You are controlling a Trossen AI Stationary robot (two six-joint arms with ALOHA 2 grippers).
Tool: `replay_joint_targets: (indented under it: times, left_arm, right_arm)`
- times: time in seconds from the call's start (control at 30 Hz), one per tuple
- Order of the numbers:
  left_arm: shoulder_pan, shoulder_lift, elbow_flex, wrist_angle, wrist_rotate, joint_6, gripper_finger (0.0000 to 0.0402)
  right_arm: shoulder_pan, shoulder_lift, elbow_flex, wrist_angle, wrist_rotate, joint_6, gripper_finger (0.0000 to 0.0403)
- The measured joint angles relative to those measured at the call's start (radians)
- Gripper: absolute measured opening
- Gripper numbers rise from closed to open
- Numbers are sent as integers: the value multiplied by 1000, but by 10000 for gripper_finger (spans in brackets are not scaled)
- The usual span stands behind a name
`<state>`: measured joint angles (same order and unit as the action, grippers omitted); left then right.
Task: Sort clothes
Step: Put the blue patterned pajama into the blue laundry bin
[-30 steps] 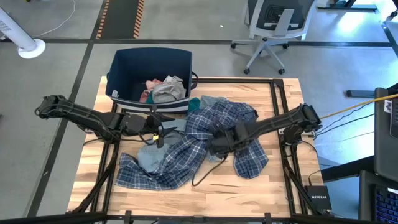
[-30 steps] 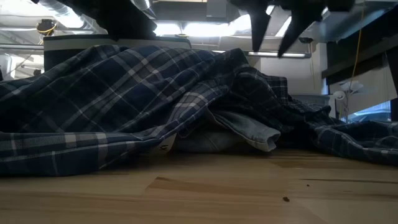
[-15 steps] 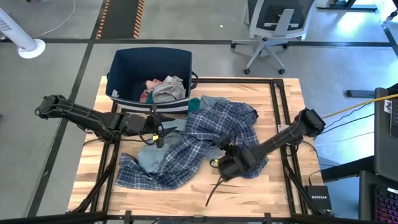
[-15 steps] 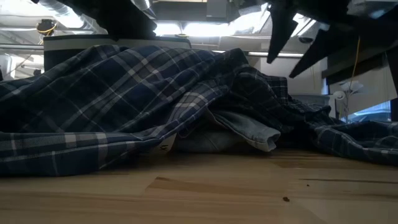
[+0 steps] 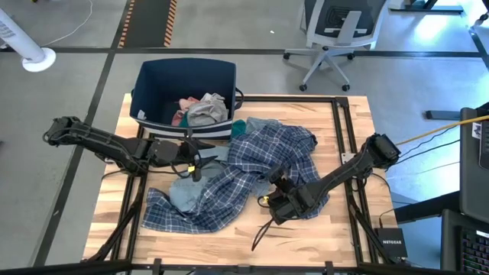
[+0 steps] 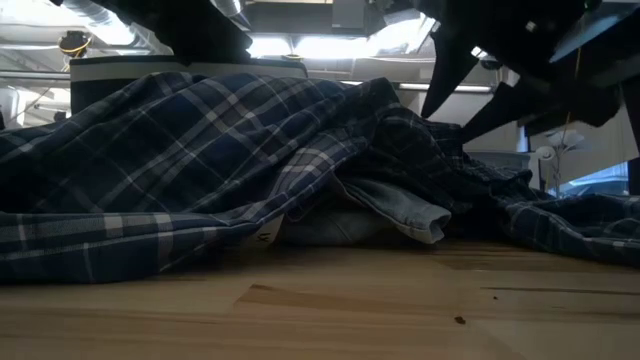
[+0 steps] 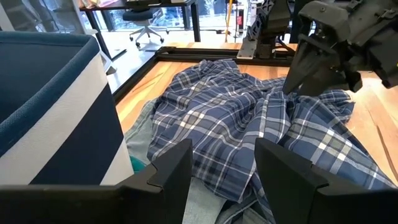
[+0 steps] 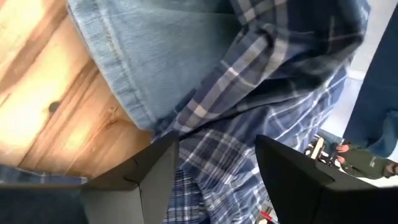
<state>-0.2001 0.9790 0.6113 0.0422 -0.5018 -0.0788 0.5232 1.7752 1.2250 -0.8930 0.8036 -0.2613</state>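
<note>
Folds of the large blue-white plaid shirt [image 5: 252, 172] bury most of the light grey-blue garment [image 5: 187, 192]; left gripper [image 5: 195, 163] and right gripper [image 5: 273, 197] hover open, empty, the left near the dark blue fabric bin [image 5: 153, 84], the right over the shirt's near edge.

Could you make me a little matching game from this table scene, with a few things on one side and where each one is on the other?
Things:
1. plaid shirt
2. light grey-blue garment
3. pink pieces
4. right gripper

Places:
A. inside the dark blue bin
B. hovering over the shirt's near edge, fingers open
C. spread across the middle of the table
D. peeking out from under the plaid shirt, near the left gripper

Pairs: 1-C, 2-D, 3-A, 4-B
</note>
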Motion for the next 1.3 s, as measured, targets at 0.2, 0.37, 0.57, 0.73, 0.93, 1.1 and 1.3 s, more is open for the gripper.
replay_joint_targets:
  times: [0.2, 0.37, 0.57, 0.73, 0.93, 1.1, 1.3]
  left_arm:
    - [0, 0, 0, 0, 0, 0, 169]
    - [0, 0, 0, 0, 0, 0, 169]
    - [0, 0, 0, 0, 0, 0, 169]
    - [0, 0, 0, 0, 0, 0, 169]
    - [0, 0, 0, 0, 0, 0, 169]
    - [0, 0, 0, 0, 0, 0, 169]
    - [0, 0, 0, 0, 0, 0, 169]
  right_arm:
    - [0, 0, -29, 42, 39, 0, 231]
    - [-5, 0, -60, 124, 70, -5, 231]
    - [-36, 0, -124, 212, 69, -27, 231]
    - [-82, 0, -167, 280, 74, -47, 231]
    - [-121, 0, -174, 326, 125, -90, 231]
    - [-128, 0, -173, 334, 150, -137, 231]
    - [-133, 0, -172, 440, 128, -223, 231]
